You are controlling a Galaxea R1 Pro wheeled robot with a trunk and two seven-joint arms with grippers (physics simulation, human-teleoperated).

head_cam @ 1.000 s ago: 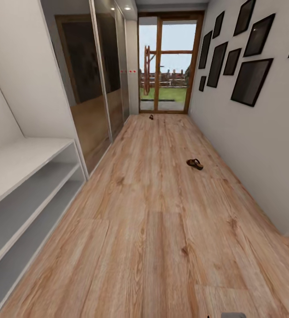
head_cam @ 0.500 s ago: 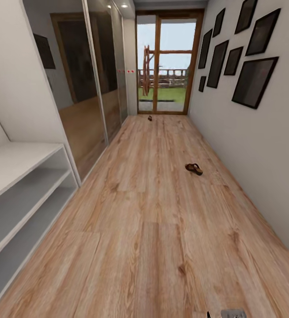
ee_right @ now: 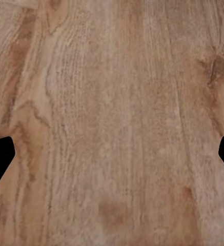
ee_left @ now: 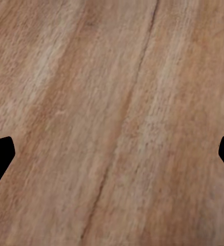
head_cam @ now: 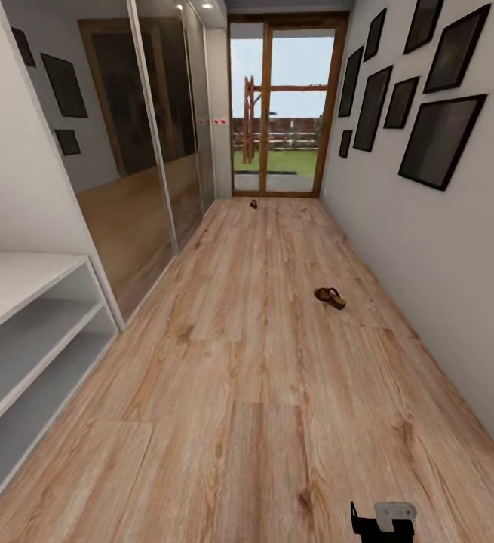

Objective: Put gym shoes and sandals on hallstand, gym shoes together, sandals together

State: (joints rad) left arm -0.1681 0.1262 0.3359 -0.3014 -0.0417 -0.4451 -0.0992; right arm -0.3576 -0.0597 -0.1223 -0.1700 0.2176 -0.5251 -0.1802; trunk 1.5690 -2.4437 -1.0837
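One brown sandal (head_cam: 330, 297) lies right of centre on the corridor floor (head_cam: 247, 392); another (head_cam: 253, 204) sits far up by the glass door (head_cam: 280, 105). The hallstand (head_cam: 28, 332) stands lower left. Both wrist views show each end effector spread wide, holding nothing.

Down at the bottom edge of the head view, a small piece of the robot (head_cam: 386, 520) is showing: a black blocky part with a thin upright prong, and a pale grey rounded plate with two tiny dark dots sitting on top. On the left wrist view, the left hand (ee_left: 112, 154) is presenting two flat black fingertips with angled, chamfered ends. The right hand (ee_right: 112, 154) is looking identical: matte black, no markings.
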